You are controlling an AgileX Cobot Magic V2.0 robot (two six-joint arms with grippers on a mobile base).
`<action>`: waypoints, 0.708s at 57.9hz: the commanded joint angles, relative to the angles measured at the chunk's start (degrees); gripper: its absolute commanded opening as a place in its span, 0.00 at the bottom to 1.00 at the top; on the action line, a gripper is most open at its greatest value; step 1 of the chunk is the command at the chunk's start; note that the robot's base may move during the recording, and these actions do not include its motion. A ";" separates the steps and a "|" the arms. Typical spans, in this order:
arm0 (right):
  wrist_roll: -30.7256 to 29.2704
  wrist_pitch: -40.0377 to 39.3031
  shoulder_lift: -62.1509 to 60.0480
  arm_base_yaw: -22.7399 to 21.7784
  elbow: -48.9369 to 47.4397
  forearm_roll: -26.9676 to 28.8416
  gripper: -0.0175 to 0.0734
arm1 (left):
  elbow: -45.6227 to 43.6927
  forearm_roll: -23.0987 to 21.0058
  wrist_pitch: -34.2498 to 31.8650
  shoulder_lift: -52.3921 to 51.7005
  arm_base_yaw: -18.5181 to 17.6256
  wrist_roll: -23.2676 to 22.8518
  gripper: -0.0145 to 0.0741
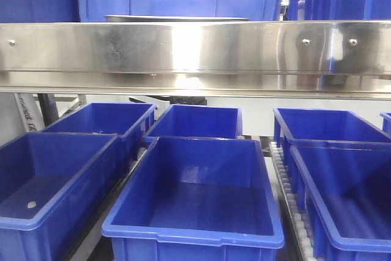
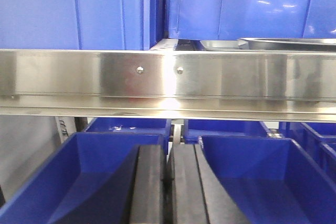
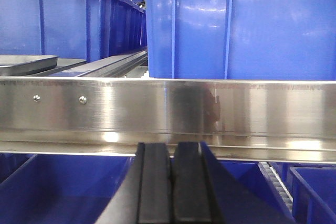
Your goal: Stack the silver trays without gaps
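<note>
Silver trays behind rail; left gripper, right gripper both closed, empty.

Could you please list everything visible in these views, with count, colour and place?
silver trays: at least two by the left wrist view, shiny steel, upper shelf behind the rail, only rims showing.
steel rail: one, silver, riveted, across the shelf front.
blue crates: six at least partly seen, blue, lower level; more above behind the trays.
left gripper: black fingers together, holding nothing.
right gripper: black fingers together, holding nothing.
</note>
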 commanded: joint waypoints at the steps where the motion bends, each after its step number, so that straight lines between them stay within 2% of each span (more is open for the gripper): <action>1: -0.06 -0.92 -0.22 0.16 0.03 -0.56 0.11 | -0.09 0.53 -2.20 -0.29 -0.28 0.00 0.14; 41: -0.06 -0.92 -0.22 0.16 0.03 -0.56 0.11 | -0.09 0.40 -2.34 -0.29 -0.28 0.00 0.14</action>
